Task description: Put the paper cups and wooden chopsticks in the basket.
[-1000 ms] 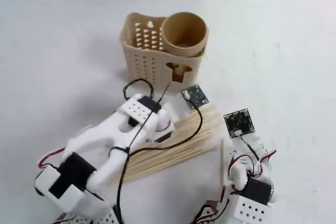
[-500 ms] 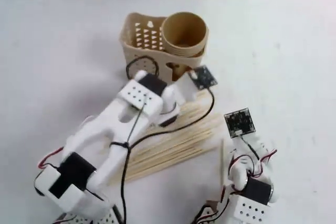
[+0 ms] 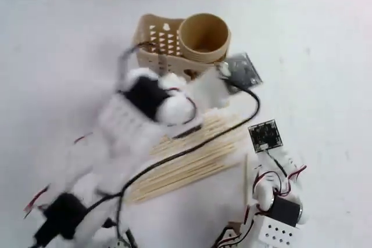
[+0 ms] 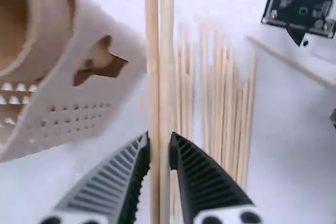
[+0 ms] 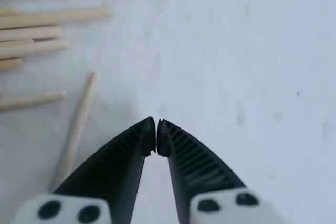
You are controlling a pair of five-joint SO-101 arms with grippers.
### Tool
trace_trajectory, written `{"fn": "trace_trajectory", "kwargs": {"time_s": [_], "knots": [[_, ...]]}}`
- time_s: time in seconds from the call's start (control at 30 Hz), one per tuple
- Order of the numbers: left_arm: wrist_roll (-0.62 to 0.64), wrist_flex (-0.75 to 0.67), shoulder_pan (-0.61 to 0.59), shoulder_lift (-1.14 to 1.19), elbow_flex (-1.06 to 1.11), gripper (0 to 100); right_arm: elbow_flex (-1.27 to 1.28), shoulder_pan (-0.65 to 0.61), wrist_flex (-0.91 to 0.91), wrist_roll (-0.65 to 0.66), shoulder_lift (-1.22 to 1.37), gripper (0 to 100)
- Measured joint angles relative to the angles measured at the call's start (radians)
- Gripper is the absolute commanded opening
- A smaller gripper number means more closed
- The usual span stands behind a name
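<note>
A beige perforated basket (image 3: 152,42) stands at the table's back with stacked paper cups (image 3: 203,36) inside it. The basket (image 4: 63,98) and a cup (image 4: 21,19) also appear in the left wrist view. My left gripper (image 4: 159,145) is shut on two wooden chopsticks (image 4: 159,61), held lifted beside the basket's front wall. Below them a loose pile of chopsticks (image 3: 192,155) lies on the table. My right gripper (image 5: 156,135) is shut and holds nothing, just above the bare table by one stray chopstick (image 5: 76,129).
The left arm (image 3: 139,108) stretches across the table's middle toward the basket, its cable looping over the pile. The right arm (image 3: 273,201) sits low at the front right. White table (image 3: 314,56) lies open to the right and left of the basket.
The left arm has swung up and back from the pile toward the basket, carrying two chopsticks. The right arm has stayed still.
</note>
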Motion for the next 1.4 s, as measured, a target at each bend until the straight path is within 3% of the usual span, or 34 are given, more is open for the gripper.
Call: {"fn": "trace_trajectory", "kwargs": {"time_s": [0.17, 0.37, 0.63, 0.77, 1.03, 1.2, 1.4], "knots": [[0.044, -0.077, -0.124, -0.098, -0.121, 2, 0.0, 0.0, 0.0, 0.0, 0.0, 1.8], [0.18, -0.423, -0.336, -0.101, -0.144, 2, 0.0, -0.054, 0.0, 0.0, 0.0, 1.8], [0.376, -0.875, -0.37, -0.041, -0.061, 2, 0.0, -0.06, 0.0, 0.0, 0.0, 1.8], [0.46, -1.02, -0.385, 0.051, 0.021, 2, 0.0, -0.06, 0.0, 0.0, 0.0, 1.8], [0.546, -1.094, -0.462, 0.169, 0.16, 2, 0.0, -0.06, 0.0, 0.0, 0.0, 1.8], [0.549, -1.096, -0.473, 0.169, 0.264, 12, 0.0, -0.06, 0.0, 0.0, 0.0, 1.8], [0.549, -1.096, -0.485, 0.157, 0.279, 6, 0.0, -0.06, 0.0, 0.0, 0.0, 1.8]]}}
